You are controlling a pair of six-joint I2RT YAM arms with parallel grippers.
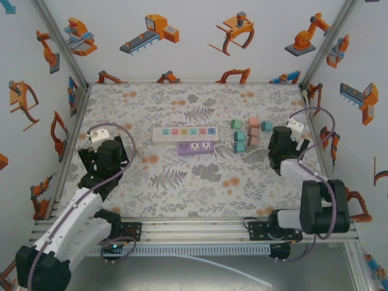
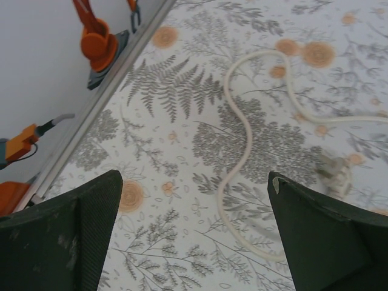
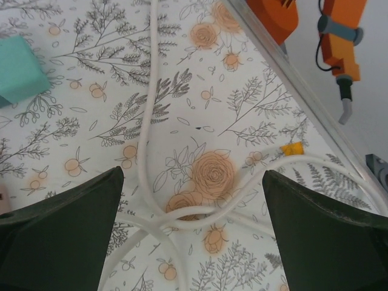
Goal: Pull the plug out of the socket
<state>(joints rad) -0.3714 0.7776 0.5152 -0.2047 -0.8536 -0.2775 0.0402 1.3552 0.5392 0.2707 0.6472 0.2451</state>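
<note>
Two claws, both spread wide, nothing between the fingers of either. Left claw (image 2: 194, 182) hangs well up over the surface (image 2: 182, 91). A white plug (image 2: 334, 174) lies loose there, just ahead of one finger, its limp cord (image 2: 242, 139) snaking away beyond the claw. Right claw (image 3: 193, 176) hovers above a crossing of white cords (image 3: 182, 218), a teal block (image 3: 18, 70) ahead of it and off to one side. Purple power strip (image 1: 197, 147) sits well apart from the left claw and nearer the right one, a cord leaving its end toward that claw. Whether a plug is seated in it: too small to tell.

Judgement: plug body is light, hard plastic, stiff enough for a firm pinch across its flat sides. Cord is soft and would slip or strain, so no grip there. Strip looks light too and would likely slide with the pull unless pinned.
</note>
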